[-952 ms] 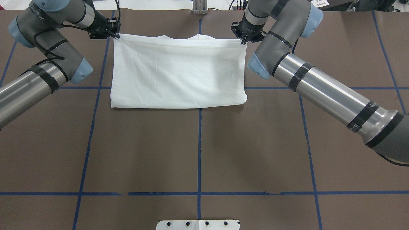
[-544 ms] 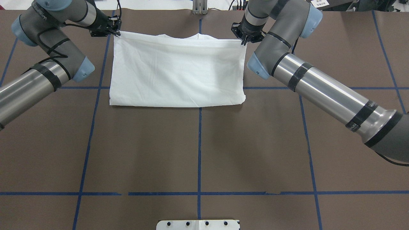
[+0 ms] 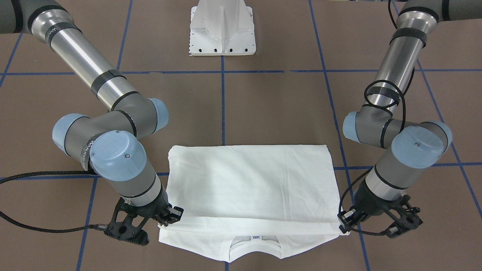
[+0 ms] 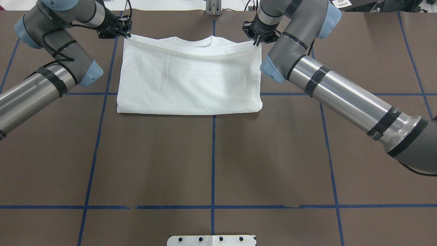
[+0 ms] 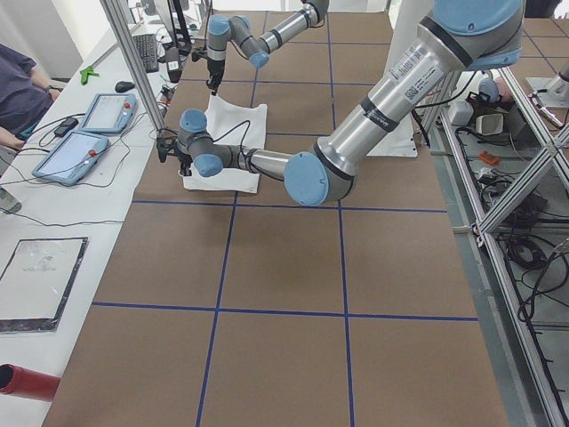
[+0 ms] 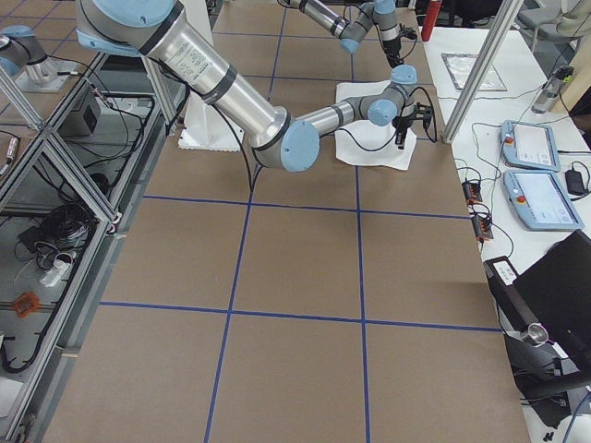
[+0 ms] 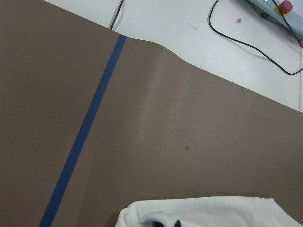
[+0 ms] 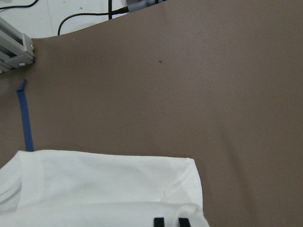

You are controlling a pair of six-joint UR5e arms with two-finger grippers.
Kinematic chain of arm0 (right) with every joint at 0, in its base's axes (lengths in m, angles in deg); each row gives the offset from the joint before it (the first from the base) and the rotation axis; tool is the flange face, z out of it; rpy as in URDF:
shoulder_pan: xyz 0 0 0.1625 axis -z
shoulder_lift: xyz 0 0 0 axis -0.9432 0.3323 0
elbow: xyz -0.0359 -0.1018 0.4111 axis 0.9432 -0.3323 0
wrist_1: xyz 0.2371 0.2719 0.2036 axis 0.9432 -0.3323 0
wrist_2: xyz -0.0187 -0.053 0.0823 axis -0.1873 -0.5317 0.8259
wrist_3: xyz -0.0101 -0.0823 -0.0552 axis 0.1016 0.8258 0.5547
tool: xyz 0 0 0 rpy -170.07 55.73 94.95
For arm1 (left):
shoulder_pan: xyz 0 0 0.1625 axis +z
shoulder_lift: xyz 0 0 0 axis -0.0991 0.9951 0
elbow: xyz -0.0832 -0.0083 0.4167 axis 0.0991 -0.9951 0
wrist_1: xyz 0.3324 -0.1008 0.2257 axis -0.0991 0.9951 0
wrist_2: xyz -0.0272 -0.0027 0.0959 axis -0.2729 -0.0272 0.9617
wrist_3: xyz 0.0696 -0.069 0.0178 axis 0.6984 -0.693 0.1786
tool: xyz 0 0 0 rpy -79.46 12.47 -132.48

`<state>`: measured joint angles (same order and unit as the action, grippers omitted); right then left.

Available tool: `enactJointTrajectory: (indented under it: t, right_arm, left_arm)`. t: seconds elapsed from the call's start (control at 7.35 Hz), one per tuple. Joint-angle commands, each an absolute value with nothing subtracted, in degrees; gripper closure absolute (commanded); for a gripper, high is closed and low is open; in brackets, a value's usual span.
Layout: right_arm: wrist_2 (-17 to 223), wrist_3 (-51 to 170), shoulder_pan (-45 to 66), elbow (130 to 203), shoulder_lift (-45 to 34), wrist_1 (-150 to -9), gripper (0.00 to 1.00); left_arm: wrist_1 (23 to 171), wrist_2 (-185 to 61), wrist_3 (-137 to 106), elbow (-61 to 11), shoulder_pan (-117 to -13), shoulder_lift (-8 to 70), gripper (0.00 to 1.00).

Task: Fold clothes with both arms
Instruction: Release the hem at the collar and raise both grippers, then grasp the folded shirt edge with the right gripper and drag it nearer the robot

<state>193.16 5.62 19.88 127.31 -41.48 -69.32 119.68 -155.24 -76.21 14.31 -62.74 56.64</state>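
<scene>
The white shirt [image 4: 189, 80] lies folded in half at the far middle of the brown table, its ribbed neck [image 3: 255, 246] and small blue label [image 3: 257, 237] showing past the upper layer's edge. My left gripper [image 4: 125, 34] is shut on that layer's far left corner, and in the front-facing view it [image 3: 344, 225] pinches the same corner. On the far right corner my right gripper [image 4: 256, 41] is shut too, also seen front-on [image 3: 167, 221]. The edge between them sags a little. White cloth [image 8: 109, 189] fills the bottom of the right wrist view. Printed text shows on my arms.
The white pedestal base [image 3: 222, 32] stands at the robot's side of the table. Blue tape lines [image 4: 213, 160] grid the brown table cover. A side table beyond the far edge carries two tablets [image 5: 89, 133] and cables, with a person's sleeve [image 5: 18, 84] beside it.
Both grippers have barely moved and are still at the upper layer's corners. More of the neckline now shows, and the shirt's near fold has hardly shifted.
</scene>
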Motion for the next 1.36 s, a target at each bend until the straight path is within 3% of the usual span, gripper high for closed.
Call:
enactJointTrajectory:
  t: [0.0, 0.14, 0.82, 1.22]
  right_arm:
    - [193.2, 11.5, 19.5, 127.5, -41.1, -69.4, 0.00]
    - [193.4, 11.4, 19.5, 129.1, -40.2, -69.4, 0.00]
    - [193.0, 5.5, 27.6, 153.0, -22.2, -69.9, 0.00]
    - [191.3, 1.0, 32.7, 155.4, -19.7, -70.0, 0.00]
  left_arm:
    - [119.1, -154.3, -76.0, 14.4, -62.7, 56.7, 0.01]
    - [118.6, -154.3, -75.7, 14.2, -62.8, 56.7, 0.01]
    - [114.5, -154.9, -75.8, 9.1, -63.2, 55.6, 0.01]
    - [114.5, -154.7, -75.9, 7.9, -63.3, 55.2, 0.01]
